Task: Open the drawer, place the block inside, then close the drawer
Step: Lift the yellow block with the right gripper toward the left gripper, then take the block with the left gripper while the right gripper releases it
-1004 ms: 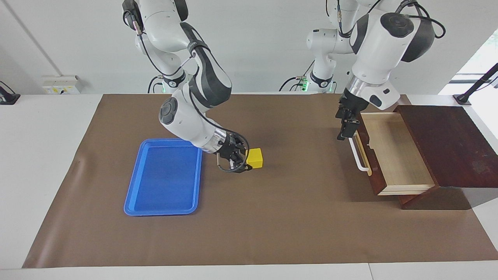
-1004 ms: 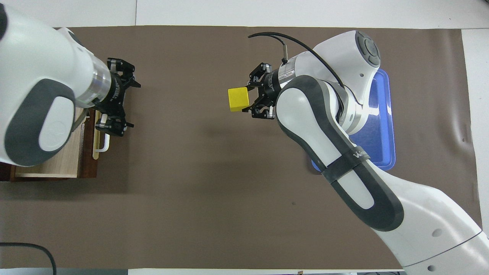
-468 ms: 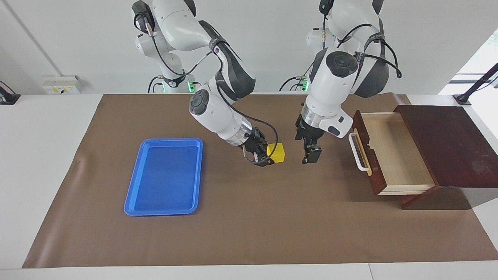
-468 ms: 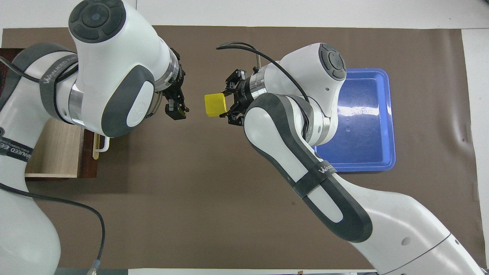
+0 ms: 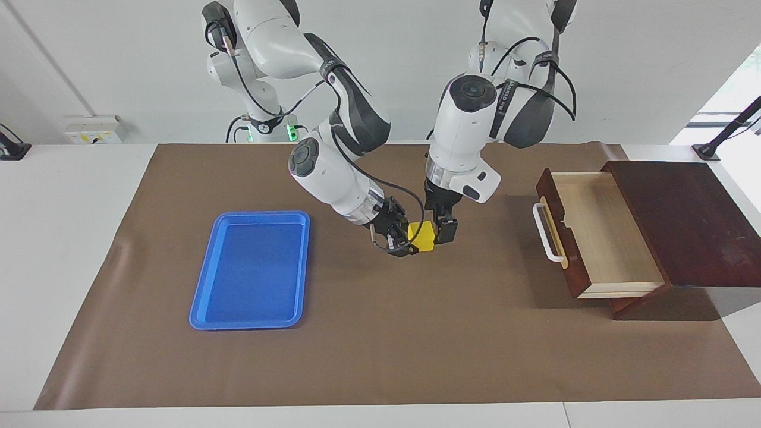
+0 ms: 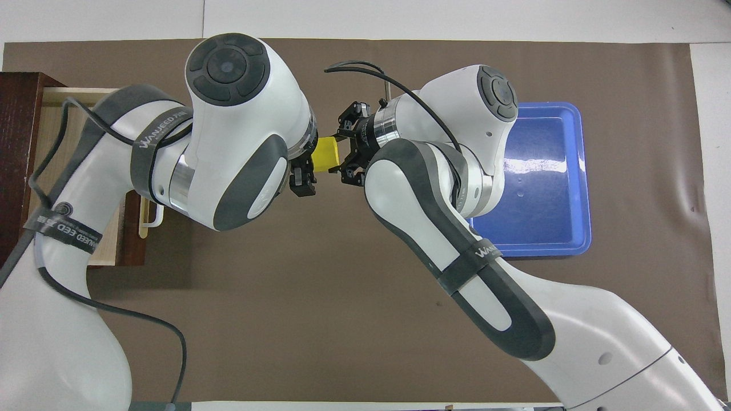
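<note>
The yellow block [image 5: 424,236] hangs above the middle of the brown mat, held at one side by my right gripper [image 5: 411,240], which is shut on it. It also shows in the overhead view [image 6: 326,161], as does the right gripper [image 6: 340,161]. My left gripper [image 5: 442,230] is open, with its fingers on either side of the block's free end; in the overhead view the left gripper [image 6: 307,172] is mostly hidden under its own wrist. The drawer [image 5: 600,235] stands pulled open and empty at the left arm's end, with its white handle [image 5: 542,233] facing the mat's middle.
The dark wooden box [image 5: 684,220] holds the drawer at the left arm's end of the table; part of the box [image 6: 17,142] shows in the overhead view. An empty blue tray [image 5: 252,267] lies toward the right arm's end and is also in the overhead view [image 6: 542,171].
My left gripper has moved away from the drawer handle to the block. My right gripper carried the block from beside the tray to over the mat's middle and now holds still.
</note>
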You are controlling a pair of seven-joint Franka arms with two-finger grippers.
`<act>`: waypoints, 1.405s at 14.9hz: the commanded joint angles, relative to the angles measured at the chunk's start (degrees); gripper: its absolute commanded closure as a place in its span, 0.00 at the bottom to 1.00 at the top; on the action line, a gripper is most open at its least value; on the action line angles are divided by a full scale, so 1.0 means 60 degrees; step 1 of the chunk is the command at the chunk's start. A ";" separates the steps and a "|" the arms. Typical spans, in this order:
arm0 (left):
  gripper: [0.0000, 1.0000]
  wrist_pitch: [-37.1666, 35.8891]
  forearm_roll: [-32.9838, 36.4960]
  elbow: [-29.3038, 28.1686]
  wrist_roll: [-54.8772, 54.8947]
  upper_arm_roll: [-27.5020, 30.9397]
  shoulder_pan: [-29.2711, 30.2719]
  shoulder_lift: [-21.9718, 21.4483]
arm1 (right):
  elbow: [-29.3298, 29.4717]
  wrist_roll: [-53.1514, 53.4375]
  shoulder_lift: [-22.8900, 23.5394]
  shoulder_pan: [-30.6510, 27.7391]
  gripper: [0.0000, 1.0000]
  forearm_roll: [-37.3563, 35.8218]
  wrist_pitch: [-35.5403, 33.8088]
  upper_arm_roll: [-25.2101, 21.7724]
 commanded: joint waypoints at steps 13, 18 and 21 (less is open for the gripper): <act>1.00 0.1076 0.0747 -0.0918 -0.0853 0.0120 -0.0312 -0.0204 | 0.0023 0.0243 0.0112 0.0073 1.00 -0.0179 0.0384 -0.0006; 1.00 0.1091 0.0792 -0.0933 -0.0751 0.0120 -0.0297 -0.0218 | 0.0023 0.0243 0.0112 0.0073 1.00 -0.0179 0.0398 -0.0006; 1.00 0.0916 0.0792 -0.0875 -0.0692 0.0120 -0.0253 -0.0219 | 0.0023 0.0243 0.0112 0.0073 1.00 -0.0164 0.0398 -0.0006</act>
